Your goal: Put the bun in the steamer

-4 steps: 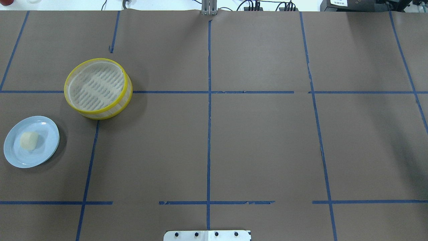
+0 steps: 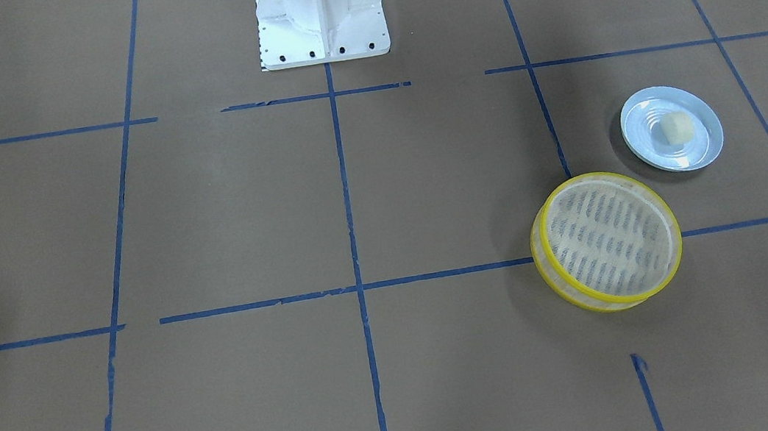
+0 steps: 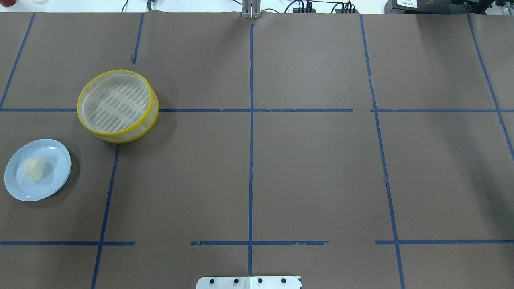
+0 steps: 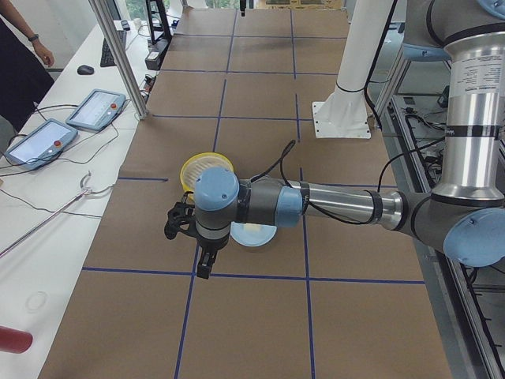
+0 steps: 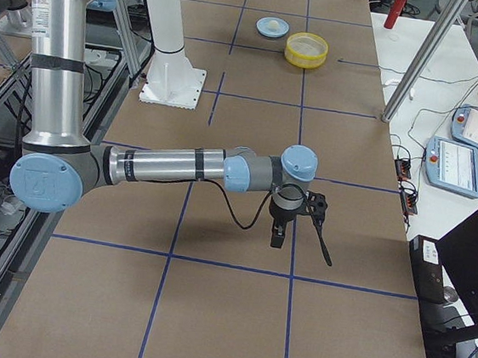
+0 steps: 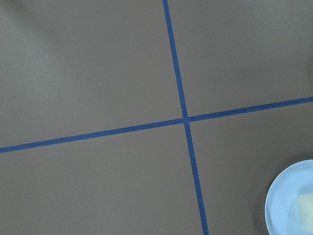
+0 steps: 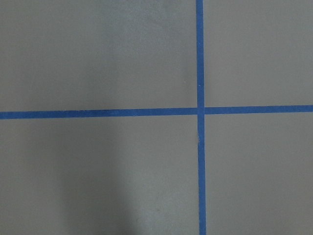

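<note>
The bun is a small cream lump lying on a pale blue plate near the table's left edge; it also shows in the front view. The steamer, with yellow rims and a slotted base, stands empty just beyond the plate, and also shows in the front view. My left gripper hangs over the table near the plate, seen only in the left side view; it is open. My right gripper hangs far from both, seen only in the right side view; it is open too.
Brown paper with blue tape lines covers the table. The white robot base stands at the middle of the near edge. Control tablets and cables lie past the far edge, by a metal post.
</note>
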`<state>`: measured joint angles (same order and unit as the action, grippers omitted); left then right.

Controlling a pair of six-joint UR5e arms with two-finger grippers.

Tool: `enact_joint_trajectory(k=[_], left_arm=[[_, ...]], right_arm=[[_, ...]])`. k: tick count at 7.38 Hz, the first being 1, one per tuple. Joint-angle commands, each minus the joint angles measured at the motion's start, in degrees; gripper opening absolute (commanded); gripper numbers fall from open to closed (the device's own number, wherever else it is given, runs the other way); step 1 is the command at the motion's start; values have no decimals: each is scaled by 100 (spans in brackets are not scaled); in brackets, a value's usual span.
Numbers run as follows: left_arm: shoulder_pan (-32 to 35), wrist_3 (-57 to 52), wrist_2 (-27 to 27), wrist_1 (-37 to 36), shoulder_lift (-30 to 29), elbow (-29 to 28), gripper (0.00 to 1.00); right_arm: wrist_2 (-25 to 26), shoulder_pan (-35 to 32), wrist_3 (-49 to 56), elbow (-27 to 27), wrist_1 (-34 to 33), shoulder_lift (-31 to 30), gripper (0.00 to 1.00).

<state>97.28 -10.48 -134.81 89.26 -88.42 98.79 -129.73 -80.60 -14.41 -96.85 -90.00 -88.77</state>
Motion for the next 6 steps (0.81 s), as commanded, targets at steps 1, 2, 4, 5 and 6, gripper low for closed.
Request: enact_joint_trajectory(k=[1, 2, 4, 5, 6], left_arm=[[1, 54, -36, 30, 0, 78, 100], [10, 81, -11, -31, 9, 479, 100], [-60, 1332, 34, -181, 26, 1402, 100], [-200, 1738, 25, -407, 26, 1650, 100], [-488, 2308, -10, -384, 35, 1783, 100]], right_arm=[[0, 0, 0, 0, 0, 0, 100], [0, 0, 0, 0, 0, 0, 100], [0, 0, 0, 0, 0, 0, 100], [0, 0, 0, 0, 0, 0, 100], [0, 0, 0, 0, 0, 0, 100]])
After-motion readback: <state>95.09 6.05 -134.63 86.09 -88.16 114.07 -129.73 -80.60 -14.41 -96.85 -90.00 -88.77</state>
